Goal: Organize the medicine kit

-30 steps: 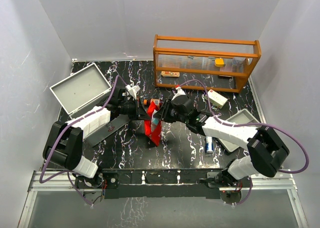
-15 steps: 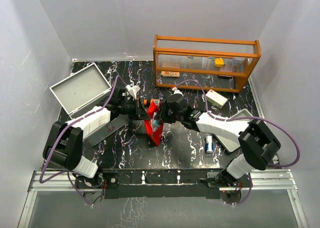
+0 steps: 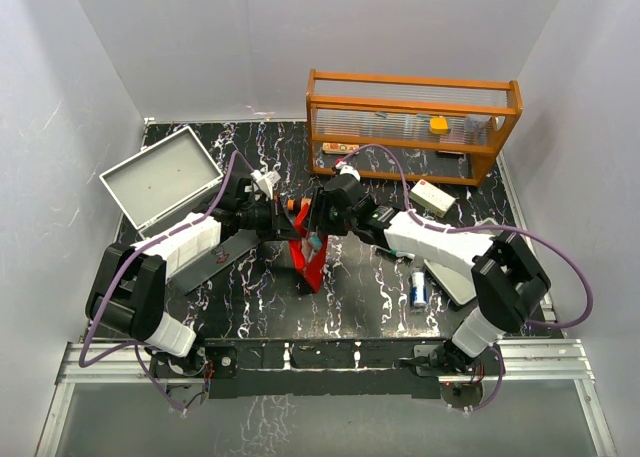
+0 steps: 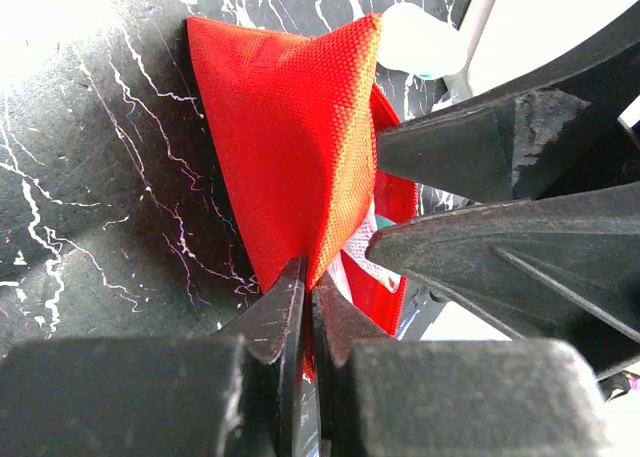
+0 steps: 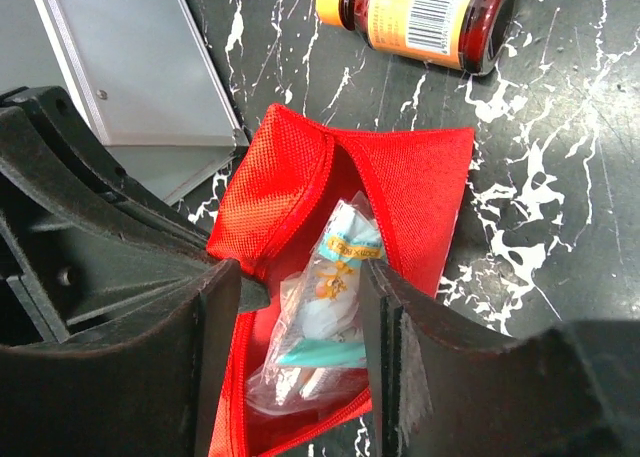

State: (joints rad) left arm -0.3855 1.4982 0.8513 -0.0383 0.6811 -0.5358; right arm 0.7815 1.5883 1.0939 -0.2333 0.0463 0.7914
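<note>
A red fabric pouch [image 3: 308, 259] stands open at the table's middle. My left gripper [image 3: 290, 220] is shut on the pouch's left rim and holds it open; in the left wrist view [image 4: 308, 287] the fabric [image 4: 290, 147] is pinched between the jaws. My right gripper [image 3: 316, 239] is at the pouch mouth. In the right wrist view [image 5: 300, 272] its jaws stand open on either side of a clear plastic packet [image 5: 335, 307] with teal and white contents, which lies inside the pouch [image 5: 420, 187].
An amber pill bottle [image 5: 420, 17] lies just behind the pouch. A wooden shelf [image 3: 412, 127] stands at the back right, an open white case [image 3: 160, 177] at the left. A white box [image 3: 434, 196], a grey tray [image 3: 470, 267] and a small can [image 3: 419, 290] are at the right.
My right gripper has moved slightly at the pouch mouth and opened its jaws around the packet. The left gripper has stayed on the pouch rim.
</note>
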